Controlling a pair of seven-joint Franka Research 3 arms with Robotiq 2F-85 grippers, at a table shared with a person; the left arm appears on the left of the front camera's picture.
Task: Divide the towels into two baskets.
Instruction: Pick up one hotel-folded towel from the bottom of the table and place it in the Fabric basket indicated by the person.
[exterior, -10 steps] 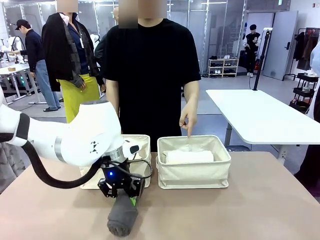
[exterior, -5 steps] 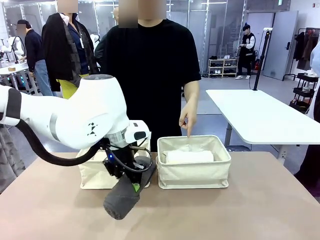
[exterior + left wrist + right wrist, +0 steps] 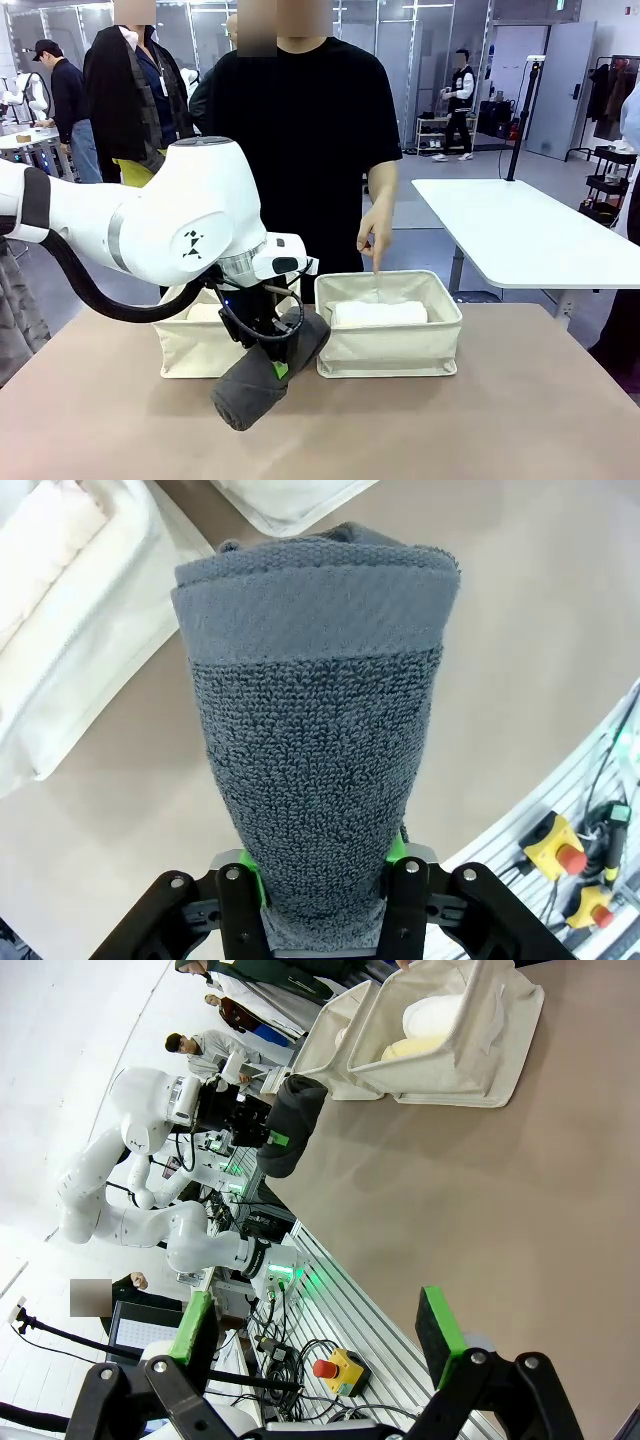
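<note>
**Grey towel roll pinched at mid-length, hanging over the tabletop**

Starting at my left, the left basket [image 3: 190,345] sits on the tabletop [image 3: 500,420] with a pale roll just visible inside it; I can't tell its colour. In front of it my left end effector [image 3: 272,366] is pinched on the dark grey towel [image 3: 262,377], which hangs tilted, clear of the tabletop, its upper end near the gap between the baskets. In the left wrist view the green pads [image 3: 250,872] bite into the terry. I judge it soft, light and compressible, so a mid-roll grip suits; an end grip would likely let it unroll. Further right, the right basket [image 3: 388,350] holds the white towel [image 3: 378,313], where a person's hand [image 3: 377,228] points. My right end effector [image 3: 316,1328] stands spread wide, holding nothing.
</note>
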